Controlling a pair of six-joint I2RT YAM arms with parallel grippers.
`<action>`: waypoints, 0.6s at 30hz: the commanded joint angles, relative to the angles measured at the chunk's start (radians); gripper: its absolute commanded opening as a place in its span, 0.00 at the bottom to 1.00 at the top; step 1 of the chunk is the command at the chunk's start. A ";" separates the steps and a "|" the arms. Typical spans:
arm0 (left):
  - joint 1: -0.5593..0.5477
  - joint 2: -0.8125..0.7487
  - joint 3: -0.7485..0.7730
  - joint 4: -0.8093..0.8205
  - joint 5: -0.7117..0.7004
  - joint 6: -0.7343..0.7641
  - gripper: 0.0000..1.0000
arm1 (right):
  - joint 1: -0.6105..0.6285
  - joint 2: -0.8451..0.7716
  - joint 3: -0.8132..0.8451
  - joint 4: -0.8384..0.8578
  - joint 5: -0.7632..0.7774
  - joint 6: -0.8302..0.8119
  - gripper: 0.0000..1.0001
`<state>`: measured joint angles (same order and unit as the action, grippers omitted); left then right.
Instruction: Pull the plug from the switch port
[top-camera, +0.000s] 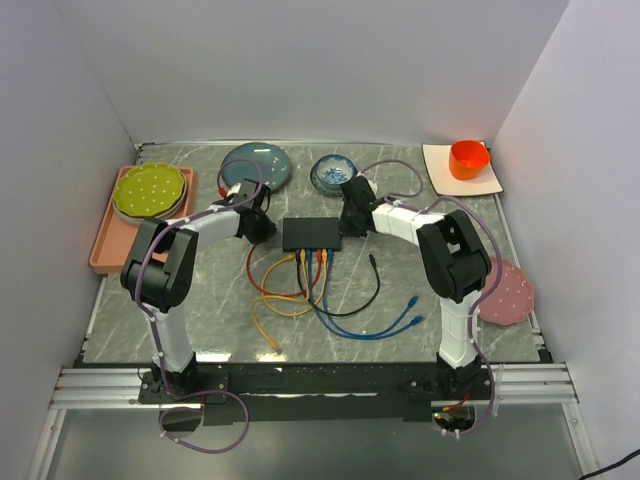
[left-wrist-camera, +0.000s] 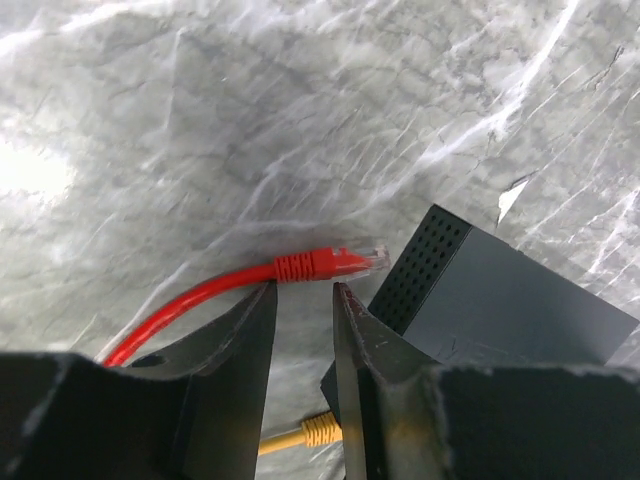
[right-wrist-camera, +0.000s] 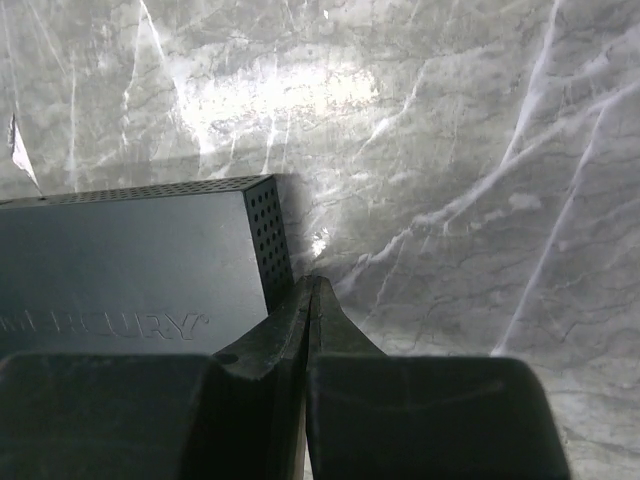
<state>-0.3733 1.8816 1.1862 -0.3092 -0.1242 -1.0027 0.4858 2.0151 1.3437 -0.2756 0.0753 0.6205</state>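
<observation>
A flat matte-black rectangular switch (top-camera: 312, 233) sits mid-way across a grey marble-patterned tabletop (top-camera: 420, 270). Off the switch's left end, the left jaws stand spread and pinch nothing. A red network cable's plug (left-wrist-camera: 335, 262), its clear tip showing, lies on the tabletop just beyond their tips, close to the switch's perforated end. At the switch's right end, the right jaws are pressed together, empty. A yellow cable's plug (left-wrist-camera: 320, 432) lies near the switch's socket edge; whether it is plugged in cannot be told.
</observation>
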 joint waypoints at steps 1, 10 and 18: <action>0.004 0.031 0.047 0.002 0.035 0.032 0.35 | 0.022 0.007 -0.017 0.015 -0.049 0.018 0.00; 0.030 -0.030 -0.026 0.032 0.047 0.013 0.34 | 0.071 0.008 -0.017 0.007 -0.051 0.022 0.00; 0.059 -0.119 -0.025 0.007 0.024 0.027 0.35 | 0.070 -0.039 -0.026 -0.011 -0.016 0.019 0.00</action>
<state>-0.3237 1.8381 1.1484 -0.2993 -0.0864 -0.9855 0.5282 2.0129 1.3277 -0.2401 0.0704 0.6308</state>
